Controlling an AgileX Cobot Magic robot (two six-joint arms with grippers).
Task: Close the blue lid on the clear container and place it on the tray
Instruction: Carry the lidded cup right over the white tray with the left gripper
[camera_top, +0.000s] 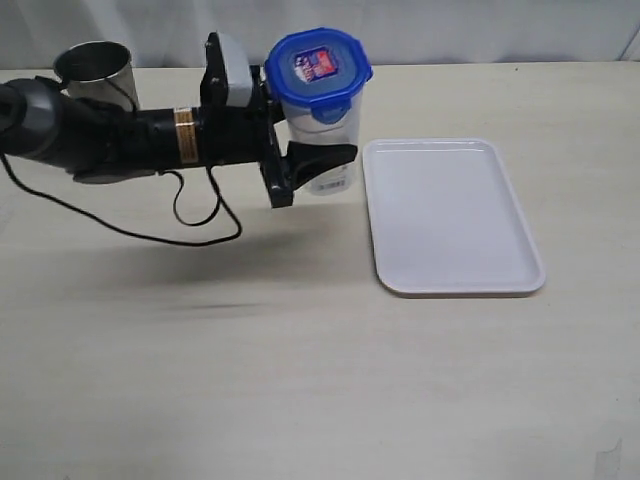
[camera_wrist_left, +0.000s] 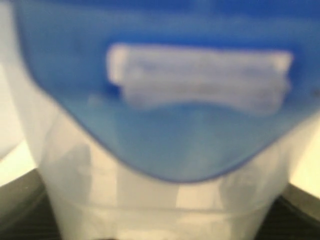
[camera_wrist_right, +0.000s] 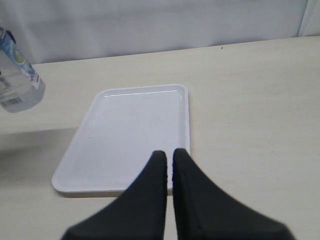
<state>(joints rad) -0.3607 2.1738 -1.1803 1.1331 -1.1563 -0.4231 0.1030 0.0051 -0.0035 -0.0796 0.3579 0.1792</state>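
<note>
Container (camera_top: 335, 120) is grasped by left pincer (camera_top: 322, 142); right pincer (camera_wrist_right: 169, 161) is clenched empty. Upright lowering onto tray (camera_top: 450, 215) centre is advised.

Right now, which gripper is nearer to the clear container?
Left. The left gripper holds the container between its fingers, beside the tray. The right gripper, shut, is by the tray, apart from the container.
</note>
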